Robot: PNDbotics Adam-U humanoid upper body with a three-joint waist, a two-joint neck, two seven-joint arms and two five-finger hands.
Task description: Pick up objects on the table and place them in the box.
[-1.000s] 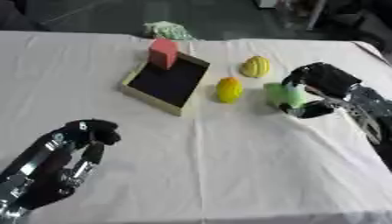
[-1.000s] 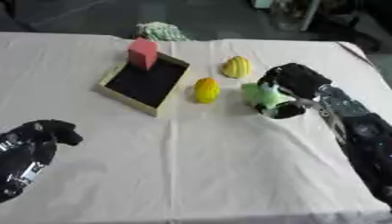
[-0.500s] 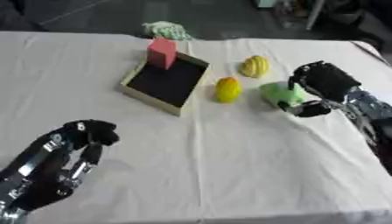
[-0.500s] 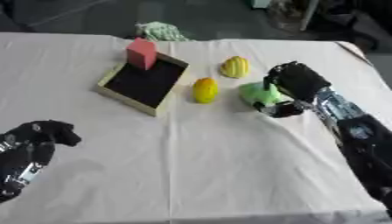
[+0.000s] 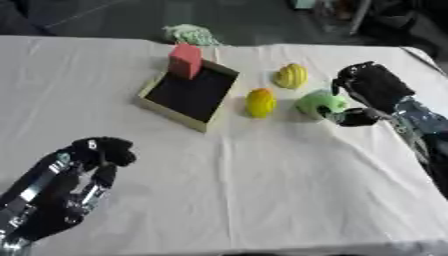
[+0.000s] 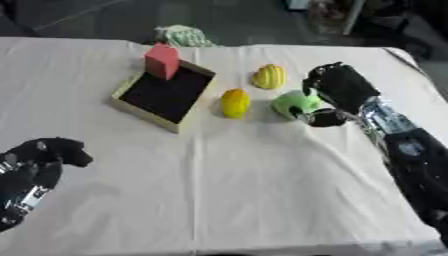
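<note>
On the white table (image 5: pixel 262 200), right of centre, the green object (image 5: pixel 317 103) sits with the right hand (image 5: pixel 374 90) against its right side, fingers curled over it and thumb below; a second ago the hand was at the same object, little changed. Left of it lie a yellow-orange object (image 5: pixel 261 102) and a ribbed yellow one (image 5: pixel 291 76). The box (image 5: pixel 186 95) holds a red block (image 5: pixel 185 60) at its far end. The left hand (image 5: pixel 83 172) rests near the lower left, fingers curled and empty; the right eye view shows less of it.
</note>
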